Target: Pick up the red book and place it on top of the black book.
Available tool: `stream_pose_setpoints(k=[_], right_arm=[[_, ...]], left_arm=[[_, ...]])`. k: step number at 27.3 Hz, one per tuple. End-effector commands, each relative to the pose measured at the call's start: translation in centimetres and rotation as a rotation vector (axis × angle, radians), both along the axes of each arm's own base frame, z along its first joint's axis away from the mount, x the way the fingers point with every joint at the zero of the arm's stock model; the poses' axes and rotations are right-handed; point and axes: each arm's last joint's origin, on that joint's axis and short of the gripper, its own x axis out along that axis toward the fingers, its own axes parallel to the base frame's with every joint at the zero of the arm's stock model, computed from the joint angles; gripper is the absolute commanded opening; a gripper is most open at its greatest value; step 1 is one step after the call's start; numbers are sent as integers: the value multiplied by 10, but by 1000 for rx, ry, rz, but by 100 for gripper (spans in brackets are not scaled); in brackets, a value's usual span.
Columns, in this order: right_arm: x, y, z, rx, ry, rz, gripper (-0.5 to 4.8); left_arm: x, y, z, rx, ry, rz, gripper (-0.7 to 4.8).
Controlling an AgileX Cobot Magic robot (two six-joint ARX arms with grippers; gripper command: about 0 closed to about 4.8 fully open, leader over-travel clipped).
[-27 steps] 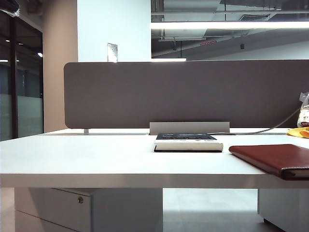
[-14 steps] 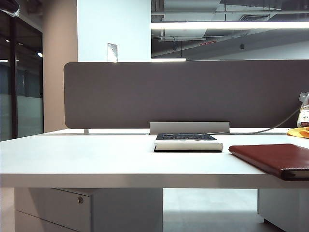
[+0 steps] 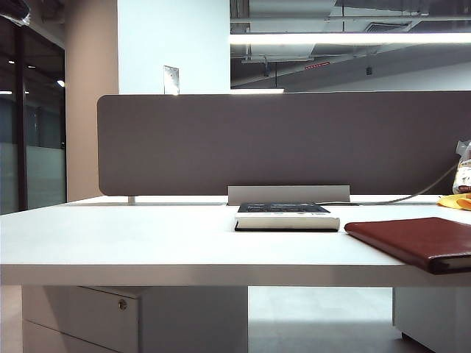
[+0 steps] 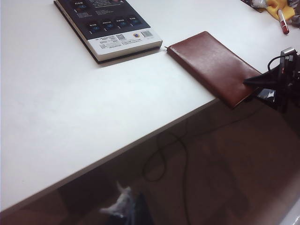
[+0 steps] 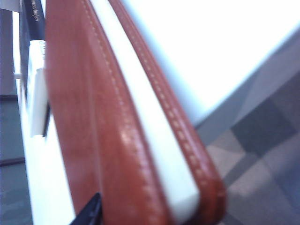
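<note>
An open-plan office: a white desk (image 3: 147, 243) backed by a grey divider screen (image 3: 280, 143). A locking drawer pedestal (image 3: 96, 316) sits beneath, strip lighting (image 3: 349, 38) overhead.

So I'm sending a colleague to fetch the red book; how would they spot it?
On the white table, look past the black book to the near edge on the right. The red book overhangs that edge, thin, maroon, leather-like, with stitched covers; its neighbour is thicker, black and printed.
</note>
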Motion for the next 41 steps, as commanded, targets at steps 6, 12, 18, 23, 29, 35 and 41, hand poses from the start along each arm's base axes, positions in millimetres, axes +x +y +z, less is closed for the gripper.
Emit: stream_pose_setpoints(k=[6, 12, 18, 23, 29, 35, 41], right_arm=[[-1, 0, -1, -14, 15, -11, 32], [-1, 0, -1, -8, 12, -1, -2], [2, 1, 5, 13, -65, 55, -1], [6, 2, 12, 47, -147, 89, -1], [9, 2, 20, 80, -218, 101, -2], [12, 2, 32, 117, -317, 116, -2], [15, 6, 42, 151, -393, 124, -2]], left_arm=[[0, 0, 3, -4, -18, 1, -5], [0, 0, 3, -4, -18, 1, -5], [0, 0, 3, -4, -18, 1, -5], [0, 0, 3, -4, -18, 1, -5], [0, 0, 3, -4, -18, 1, -5], [0, 0, 3, -4, -18, 1, -5], [5, -1, 2, -4, -16, 1, -5]])
